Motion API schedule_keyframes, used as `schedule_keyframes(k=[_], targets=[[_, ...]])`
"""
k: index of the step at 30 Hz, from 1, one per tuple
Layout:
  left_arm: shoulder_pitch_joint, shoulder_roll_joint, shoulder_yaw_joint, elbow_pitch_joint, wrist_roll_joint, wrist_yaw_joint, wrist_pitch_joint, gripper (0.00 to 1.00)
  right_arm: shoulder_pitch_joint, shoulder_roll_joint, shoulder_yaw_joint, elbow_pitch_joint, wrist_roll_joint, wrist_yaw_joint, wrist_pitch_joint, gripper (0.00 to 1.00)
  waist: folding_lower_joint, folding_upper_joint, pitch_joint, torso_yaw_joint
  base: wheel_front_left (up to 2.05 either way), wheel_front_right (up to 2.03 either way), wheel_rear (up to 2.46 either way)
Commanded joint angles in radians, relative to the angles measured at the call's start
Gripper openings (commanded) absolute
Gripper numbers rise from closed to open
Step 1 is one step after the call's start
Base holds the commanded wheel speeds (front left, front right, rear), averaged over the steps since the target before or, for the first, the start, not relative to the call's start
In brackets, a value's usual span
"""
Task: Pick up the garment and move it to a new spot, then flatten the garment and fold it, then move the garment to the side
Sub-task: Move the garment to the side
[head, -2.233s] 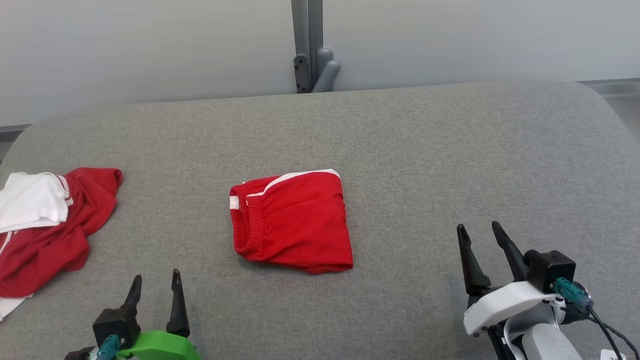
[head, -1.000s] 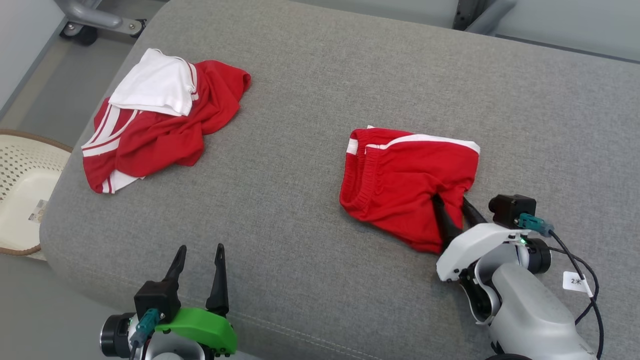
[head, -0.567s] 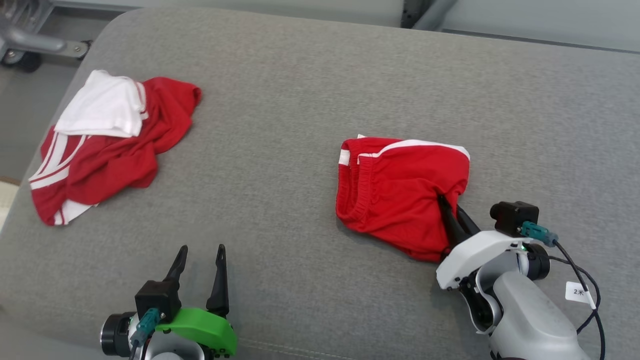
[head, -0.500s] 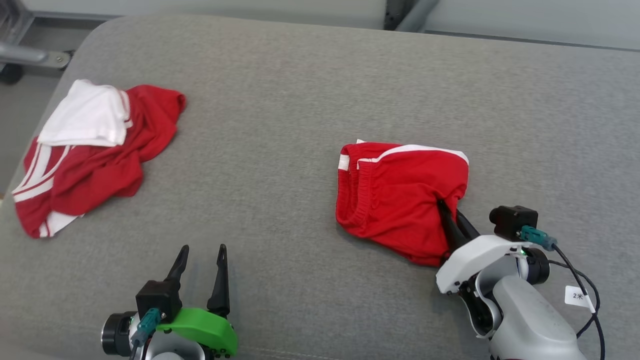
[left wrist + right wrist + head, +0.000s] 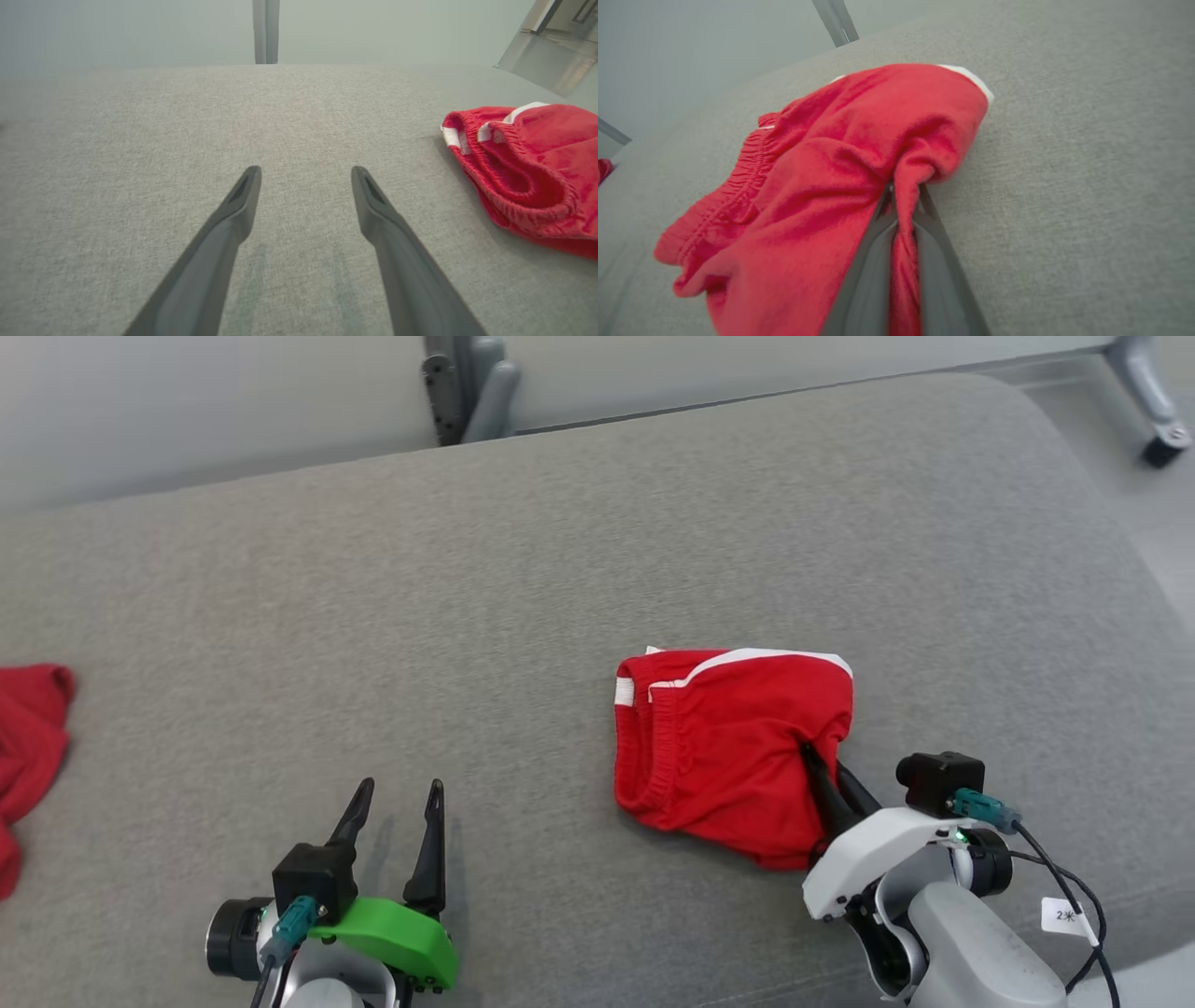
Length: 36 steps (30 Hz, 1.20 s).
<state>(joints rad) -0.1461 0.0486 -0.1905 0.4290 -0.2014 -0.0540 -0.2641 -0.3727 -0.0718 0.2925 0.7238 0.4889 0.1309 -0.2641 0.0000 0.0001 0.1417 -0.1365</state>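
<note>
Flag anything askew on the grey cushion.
The folded red shorts with white trim are puckered at their near right corner, where the right end effector pinches a ridge of cloth. Another red cloth lies at the head view's left edge.

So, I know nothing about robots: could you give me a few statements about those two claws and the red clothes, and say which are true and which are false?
1. The right gripper is pinched shut on the red shorts. True.
2. The left gripper is holding cloth too. False: its fingers stand open over the bare grey cushion, holding nothing.
3. The red shorts have a white stripe along one edge. True.
4. The red shorts lie on the robot's left of the left gripper. False: they lie on its right, at the right gripper.
5. A second red garment lies at the far left of the head view. True.
</note>
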Motion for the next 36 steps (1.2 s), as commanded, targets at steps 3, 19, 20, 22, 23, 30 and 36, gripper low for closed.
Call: schedule_keyframes(k=[3,19,20,22,23,30,36], targets=[[-0.02,0.004,-0.005,-0.001,0.007,-0.011,0.0,1.0,0.009,0.004,0.019,-0.014,0.01,0.0,0.0,0.0,0.0,-0.0001,-0.016,-0.194,0.0,0.0,0.0],[-0.082,0.005,-0.037,-0.056,0.074,-0.042,0.0,1.0,-0.1,-0.02,0.039,-0.039,-0.012,0.0,0.0,0.0,0.0,-0.0001,0.125,-0.214,0.0,0.0,0.0],[-0.092,0.005,-0.041,-0.056,0.084,-0.045,0.0,1.0,-0.127,-0.03,0.038,-0.034,-0.016,0.0,0.0,0.0,0.0,-0.0001,0.145,-0.206,0.0,0.0,0.0],[-0.116,0.005,-0.047,-0.049,0.107,-0.048,0.0,1.0,-0.184,-0.052,0.044,-0.02,-0.028,0.0,0.0,0.0,0.0,-0.0001,0.188,-0.186,0.0,0.0,0.0],[-0.129,0.006,-0.049,-0.05,0.118,-0.051,0.0,1.0,-0.211,-0.061,0.047,-0.007,-0.029,0.0,0.0,0.0,0.0,-0.0001,0.208,-0.174,0.0,0.0,0.0],[-0.192,0.019,-0.045,-0.09,0.154,-0.052,0.0,1.0,-0.388,-0.151,0.064,0.095,-0.051,-0.001,0.0,0.0,0.0,-0.0001,0.317,-0.087,0.0,0.0,0.0],[-0.217,0.022,-0.04,-0.151,0.173,-0.043,0.0,1.0,-0.513,-0.273,0.015,0.205,-0.083,-0.001,0.0,0.0,0.0,-0.0001,0.374,-0.006,0.0,0.0,0.0]])
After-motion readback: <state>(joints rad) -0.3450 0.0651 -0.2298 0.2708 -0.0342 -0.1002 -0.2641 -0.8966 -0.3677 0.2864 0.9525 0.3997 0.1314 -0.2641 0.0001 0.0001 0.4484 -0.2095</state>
